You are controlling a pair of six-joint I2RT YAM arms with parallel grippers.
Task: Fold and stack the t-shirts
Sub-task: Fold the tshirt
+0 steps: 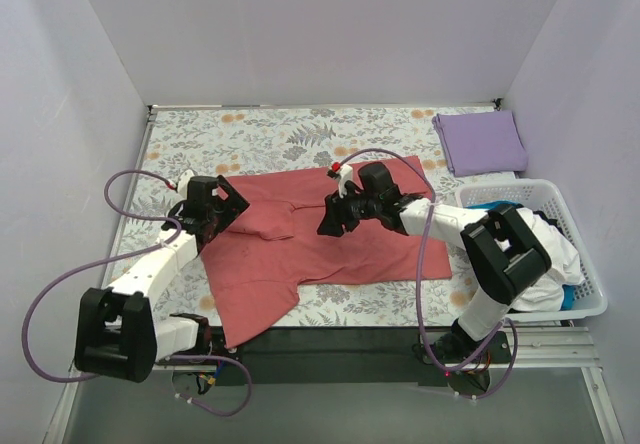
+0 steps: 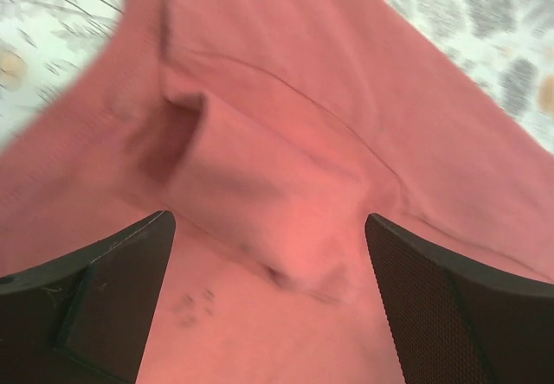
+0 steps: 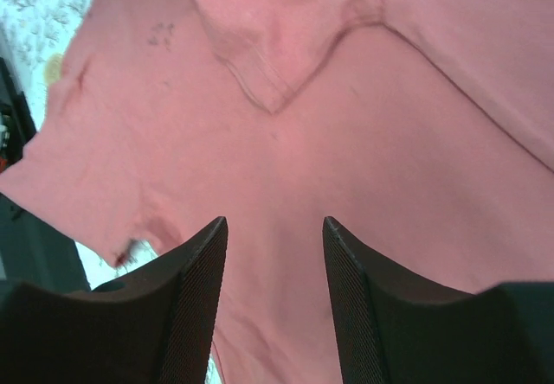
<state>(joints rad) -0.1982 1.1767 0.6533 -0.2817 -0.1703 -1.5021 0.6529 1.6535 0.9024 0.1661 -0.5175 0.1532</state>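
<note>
Salmon-red t-shirt (image 1: 330, 249) lay spread mid-table (image 1: 270, 134). One sleeve (image 1: 262, 222) on its 9 o'clock side looked tucked onto the body; the rest was unfolded. Left hand (image 1: 235, 214) hovered at the shirt's 9 o'clock edge, jaws wide, nothing in them. Right hand (image 1: 332, 222) hung above the shirt's middle, jaws part-open, empty. Lavender t-shirt (image 1: 480, 142) sat folded at the table's 1 o'clock corner: one done, I'd judge. White basket (image 1: 505, 187) at 3 o'clock held more clothes. To do: finish this fold, stack it, then the basket's.
</note>
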